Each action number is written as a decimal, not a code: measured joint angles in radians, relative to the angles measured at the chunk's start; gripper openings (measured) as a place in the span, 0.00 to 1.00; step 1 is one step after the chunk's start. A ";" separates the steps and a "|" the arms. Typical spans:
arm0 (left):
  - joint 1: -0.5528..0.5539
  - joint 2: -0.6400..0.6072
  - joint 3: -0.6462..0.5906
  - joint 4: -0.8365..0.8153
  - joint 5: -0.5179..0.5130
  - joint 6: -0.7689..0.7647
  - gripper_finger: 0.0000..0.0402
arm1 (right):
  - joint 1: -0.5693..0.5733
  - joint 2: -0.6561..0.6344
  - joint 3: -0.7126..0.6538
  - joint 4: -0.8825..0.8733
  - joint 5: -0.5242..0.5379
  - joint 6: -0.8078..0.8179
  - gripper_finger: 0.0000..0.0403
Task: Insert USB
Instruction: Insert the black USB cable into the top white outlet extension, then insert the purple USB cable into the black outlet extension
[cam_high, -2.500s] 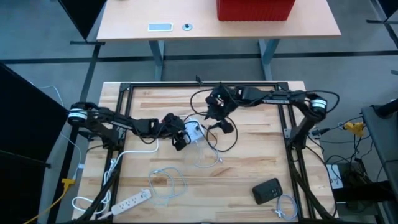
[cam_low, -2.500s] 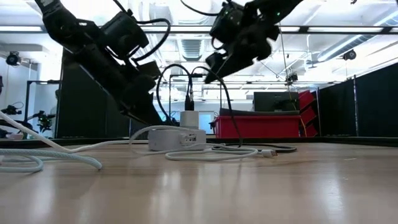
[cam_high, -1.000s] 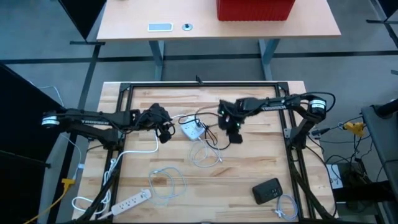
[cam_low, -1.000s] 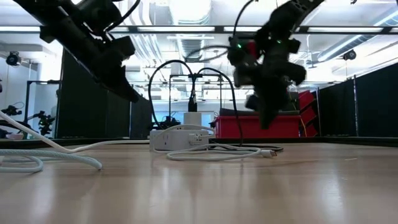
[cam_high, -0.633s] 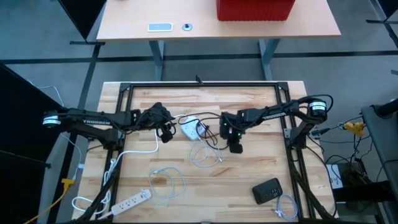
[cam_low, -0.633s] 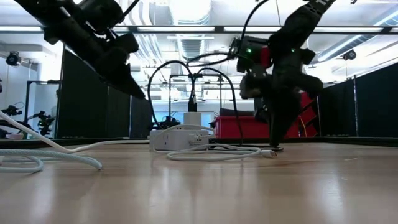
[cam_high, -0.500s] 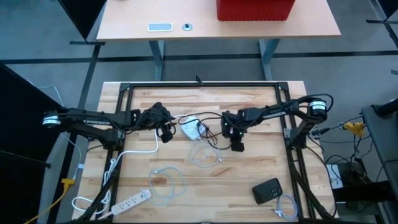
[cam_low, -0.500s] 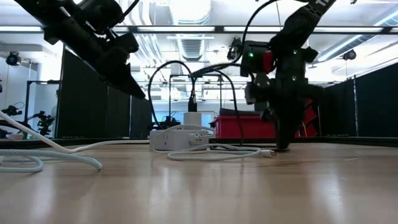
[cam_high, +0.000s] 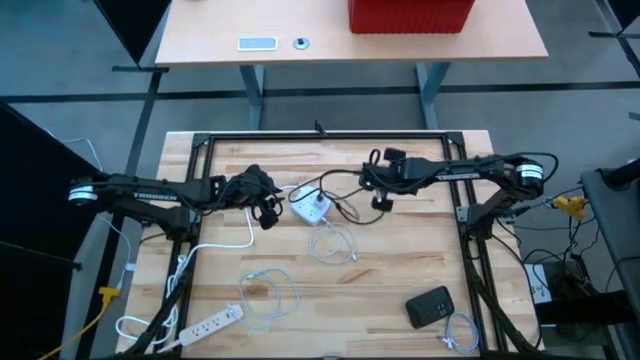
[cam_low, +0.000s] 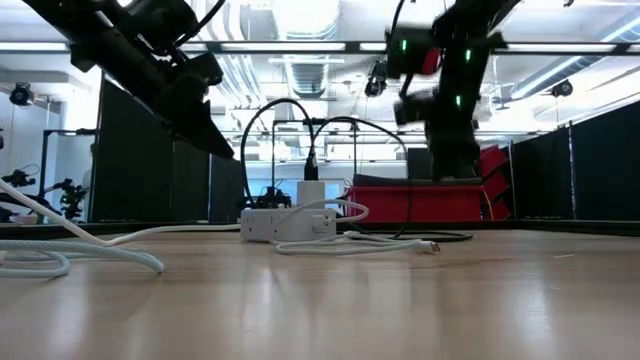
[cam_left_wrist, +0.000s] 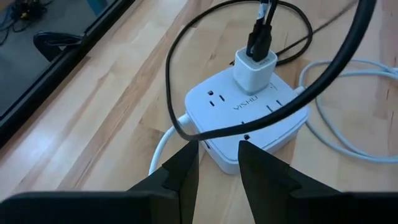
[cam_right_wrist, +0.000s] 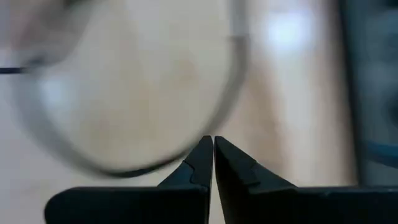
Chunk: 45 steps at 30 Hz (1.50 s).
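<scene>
A white power strip lies flat on the wooden table near its middle. A white charger is plugged into its top, and a black cable's plug stands in the charger. The black cable loops over the table. A thin white cable lies coiled on the near side of the strip, its free plug end on the wood. My left gripper hovers open just left of the strip, touching nothing. My right gripper is shut, raised right of the strip, with nothing seen between its tips.
A black frame borders the table. At the near left lie a long white power bar and a pale coiled cable. A black device sits near right. A desk with a red box stands beyond the far edge.
My right gripper, now shut, has come up off the table by the white cable's end and swung toward the far edge, turning its wrist. A loop of white cable now stands up beside the power strip.
</scene>
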<state>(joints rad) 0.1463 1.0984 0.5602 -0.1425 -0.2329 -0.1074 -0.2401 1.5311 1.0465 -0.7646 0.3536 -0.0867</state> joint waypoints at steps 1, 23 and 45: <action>0.000 0.000 0.000 0.000 0.000 0.001 0.26 | 0.000 -0.016 -0.001 -0.003 -0.080 0.001 0.00; 0.000 -0.001 0.000 0.011 0.000 0.015 0.26 | -0.041 0.006 -0.249 0.209 -0.597 0.037 0.00; -0.003 -0.001 0.000 -0.013 0.015 -0.014 0.26 | -0.125 -0.065 -0.043 0.174 -0.097 0.029 0.00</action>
<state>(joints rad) 0.1436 1.0977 0.5606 -0.1550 -0.2176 -0.1218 -0.3656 1.4663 1.0039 -0.5905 0.2569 -0.0574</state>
